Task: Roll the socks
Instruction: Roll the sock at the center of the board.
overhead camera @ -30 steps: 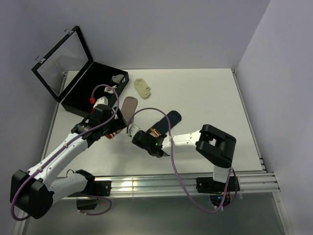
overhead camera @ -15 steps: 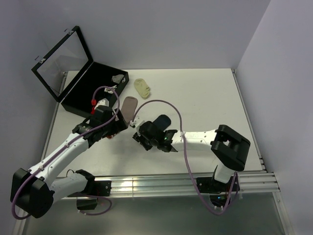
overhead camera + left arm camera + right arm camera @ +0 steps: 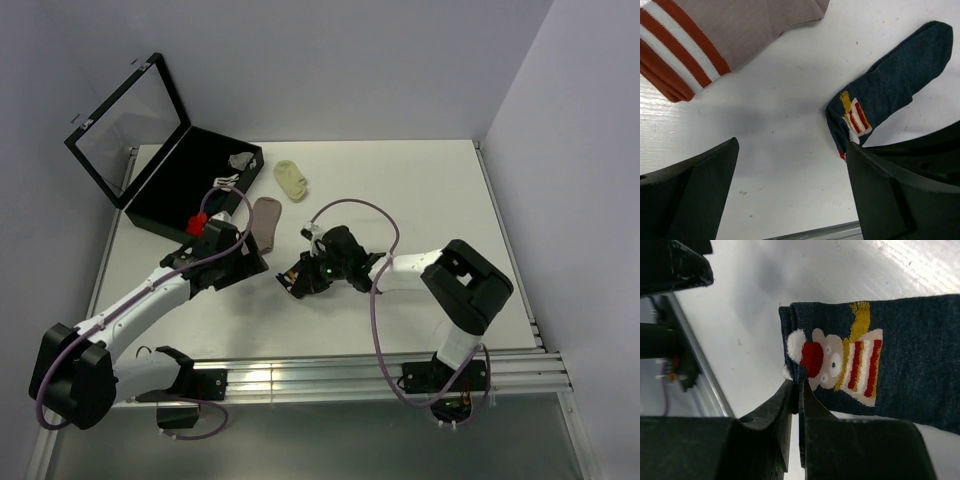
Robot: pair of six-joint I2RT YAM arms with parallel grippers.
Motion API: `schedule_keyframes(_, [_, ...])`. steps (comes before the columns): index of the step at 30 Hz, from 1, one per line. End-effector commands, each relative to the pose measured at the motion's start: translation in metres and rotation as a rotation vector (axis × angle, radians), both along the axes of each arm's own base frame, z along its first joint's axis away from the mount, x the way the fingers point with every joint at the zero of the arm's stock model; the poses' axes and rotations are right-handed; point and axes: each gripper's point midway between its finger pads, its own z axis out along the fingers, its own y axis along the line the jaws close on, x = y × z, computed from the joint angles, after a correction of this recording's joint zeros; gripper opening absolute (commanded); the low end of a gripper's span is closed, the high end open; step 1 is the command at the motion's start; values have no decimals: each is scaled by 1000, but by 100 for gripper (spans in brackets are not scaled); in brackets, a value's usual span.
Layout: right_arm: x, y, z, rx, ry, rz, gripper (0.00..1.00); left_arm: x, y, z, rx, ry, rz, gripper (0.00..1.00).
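The navy sock (image 3: 910,365) with a red-white bear pattern has its cuff lifted off the white table. My right gripper (image 3: 801,385) is shut on the edge of its cuff. In the top view this gripper (image 3: 298,280) sits at table centre, and its wrist hides most of the sock. From the left wrist the same sock (image 3: 890,95) shows to the right, its toe pointing away. My left gripper (image 3: 790,190) hangs open over bare table just left of it, holding nothing. The dusty-pink sock (image 3: 268,222) with its red-and-white striped cuff (image 3: 675,55) lies beyond the left gripper (image 3: 252,265).
An open black case (image 3: 185,190) stands at the back left, lid (image 3: 125,120) raised, with small white-grey items (image 3: 240,160) inside. A pale-yellow sock (image 3: 291,179) lies beside it. A metal rail (image 3: 340,375) runs along the near edge.
The right wrist has swung back and turned over the navy sock, still gripping its cuff; the sock no longer lies stretched out in the top view. The left gripper moved lower.
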Motion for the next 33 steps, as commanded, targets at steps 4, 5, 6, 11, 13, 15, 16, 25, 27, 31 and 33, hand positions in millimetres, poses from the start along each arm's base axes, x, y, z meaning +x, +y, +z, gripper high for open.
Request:
schedule_keyframes(4, [0,11,17,252,193,29,0,0,-16,-9,-57,25,-20,90])
schedule_keyframes(5, [-1,10,9,248,225,23,0,-1,-17,-11,-59,26,-23,89])
schedule_keyframes(6, [-1,10,8,257,246,27,0,0,-18,-12,-61,28,-23,88])
schedule_keyframes(11, [6,4,-2,286,335,-15,0,-6,-24,-23,-79,60,-36,80])
schedule_keyframes(13, [9,1,-10,279,368,-39,0,-9,-26,-30,-82,80,-42,76])
schedule_keyframes(15, [10,-1,-15,268,395,-54,0,-11,-27,-35,-84,94,-42,71])
schedule_keyframes(16, [9,-3,-22,259,419,-58,0,-12,-30,-36,-94,96,-49,67])
schedule_keyframes(25, [10,-12,-37,251,491,-87,0,-12,-42,-62,-108,156,-63,59])
schedule_keyframes(27, [12,-12,-35,254,493,-88,0,-10,-47,-67,-117,166,-68,59])
schedule_keyframes(31, [15,-12,-35,250,495,-91,0,-7,-53,-74,-125,177,-70,58])
schedule_keyframes(33, [16,-13,-36,244,497,-93,0,-6,-55,-77,-130,180,-70,58])
